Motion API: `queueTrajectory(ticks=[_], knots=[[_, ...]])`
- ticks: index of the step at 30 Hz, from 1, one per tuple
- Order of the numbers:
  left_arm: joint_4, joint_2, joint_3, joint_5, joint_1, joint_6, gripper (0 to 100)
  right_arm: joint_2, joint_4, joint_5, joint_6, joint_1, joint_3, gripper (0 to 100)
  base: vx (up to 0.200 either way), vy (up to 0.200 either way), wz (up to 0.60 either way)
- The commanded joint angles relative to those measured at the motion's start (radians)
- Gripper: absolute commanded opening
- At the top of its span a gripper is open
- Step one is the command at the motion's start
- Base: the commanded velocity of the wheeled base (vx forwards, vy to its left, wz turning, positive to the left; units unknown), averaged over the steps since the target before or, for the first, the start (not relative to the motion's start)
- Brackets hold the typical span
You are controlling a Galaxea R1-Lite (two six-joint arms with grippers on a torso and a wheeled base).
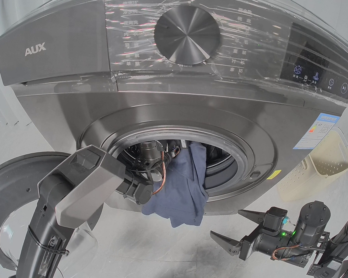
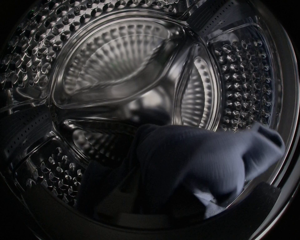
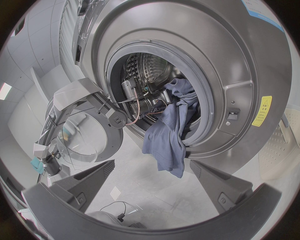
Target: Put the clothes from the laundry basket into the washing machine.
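Dark blue cloth, the garment (image 1: pixel 185 191), was draped over the lower rim of the washing machine (image 1: pixel 258 121) opening, partly in the drum (image 2: pixel 118 62), so it would best be carried deeper before release. The left gripper (image 1: pixel 176 148) was set inside the drum, its hold impossible to tell; the right gripper (image 1: pixel 226 222) was spread wide, empty; no clothes were seen in the laundry basket (image 1: pixel 328 161).

Right gripper (image 1: pixel 226 223) spread wide
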Motion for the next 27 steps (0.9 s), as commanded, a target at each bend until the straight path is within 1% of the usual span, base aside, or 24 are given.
queueTrajectory(ticks=[1,4,5,7,8,9,10,11,13,16,21,23,27], knots=[[0.006,0.013,-0.006,0.006,0.002,0.001,100,0.002,-0.001,0.000,-0.001,0.001,-0.003,100,0.000,0.000,0.00],[0.007,-0.011,0.031,0.008,-0.004,0.000,100,0.002,-0.001,0.000,-0.001,-0.001,-0.006,100,0.000,0.000,0.00],[0.012,-0.048,0.089,0.008,-0.009,0.000,100,0.004,-0.001,0.000,-0.001,0.001,-0.003,100,0.000,0.000,0.00],[0.043,-0.145,0.251,0.005,-0.026,0.001,100,0.001,-0.001,0.000,-0.001,0.001,-0.003,100,0.000,0.000,0.00],[0.055,-0.176,0.299,-0.002,-0.033,0.001,100,-0.001,-0.001,0.000,-0.001,0.001,-0.006,100,0.000,0.000,0.00],[0.055,-0.176,0.299,-0.002,-0.033,0.001,100,-0.001,-0.001,0.000,-0.001,0.001,-0.006,100,0.000,0.000,0.00],[0.087,-0.254,0.391,-0.015,-0.044,0.000,100,-0.004,-0.001,0.000,-0.001,0.001,-0.009,100,0.000,0.000,0.00],[0.090,-0.258,0.396,-0.015,-0.045,0.000,100,-0.004,-0.001,0.000,-0.001,0.001,-0.009,100,0.000,0.000,0.00],[0.155,-0.334,0.475,-0.061,-0.064,-0.003,100,-0.002,-0.002,0.000,-0.001,0.001,-0.010,100,0.000,0.000,0.00],[0.201,-0.380,0.546,-0.091,-0.084,-0.006,100,-0.001,-0.002,0.000,-0.001,0.001,-0.012,100,0.000,0.000,0.00],[0.191,-0.346,0.538,-0.092,-0.081,-0.003,100,-0.002,-0.002,0.000,-0.001,0.010,-0.010,100,0.000,0.000,0.00],[0.193,-0.315,0.492,-0.106,-0.078,-0.005,100,-0.004,-0.004,0.000,0.000,0.018,-0.013,100,0.000,0.000,0.00],[0.201,-0.258,0.449,-0.129,-0.082,-0.003,100,-0.004,-0.004,0.000,-0.001,0.016,-0.016,100,0.000,0.000,0.00]])
